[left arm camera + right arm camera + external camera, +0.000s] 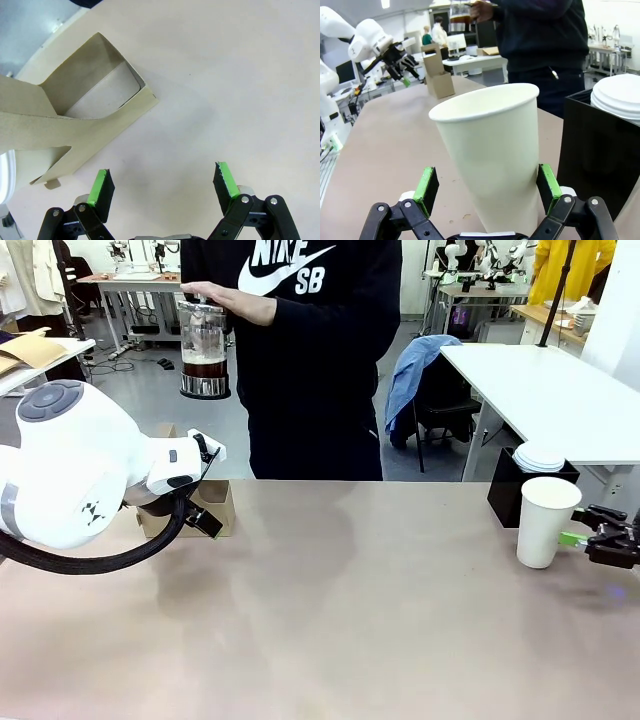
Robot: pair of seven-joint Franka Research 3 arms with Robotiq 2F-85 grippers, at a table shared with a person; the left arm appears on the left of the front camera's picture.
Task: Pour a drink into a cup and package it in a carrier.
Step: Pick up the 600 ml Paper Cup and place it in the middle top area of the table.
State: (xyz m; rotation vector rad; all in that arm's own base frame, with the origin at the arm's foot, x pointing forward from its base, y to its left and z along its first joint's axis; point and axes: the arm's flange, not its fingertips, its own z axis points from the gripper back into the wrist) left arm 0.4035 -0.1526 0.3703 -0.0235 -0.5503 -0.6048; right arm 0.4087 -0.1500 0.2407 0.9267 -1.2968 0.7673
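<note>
A person across the table holds a glass press jug (205, 345) with the dark brown drink in its lower part. The white paper cup (547, 520) stands empty at the table's right. My right gripper (578, 538) is open, its green pads (426, 190) on either side of the cup (490, 160) low down, with a gap on one side. The brown cardboard carrier (218, 502) sits at the table's far left. My left gripper (162, 182) hovers open just beside the carrier (95, 100), nothing between its fingers.
A black cube-shaped box (515, 490) with a stack of white lids (540, 456) stands just behind the cup, close to my right gripper. My left arm's large white body (70, 475) hides part of the carrier. The person (310, 360) stands at the far edge.
</note>
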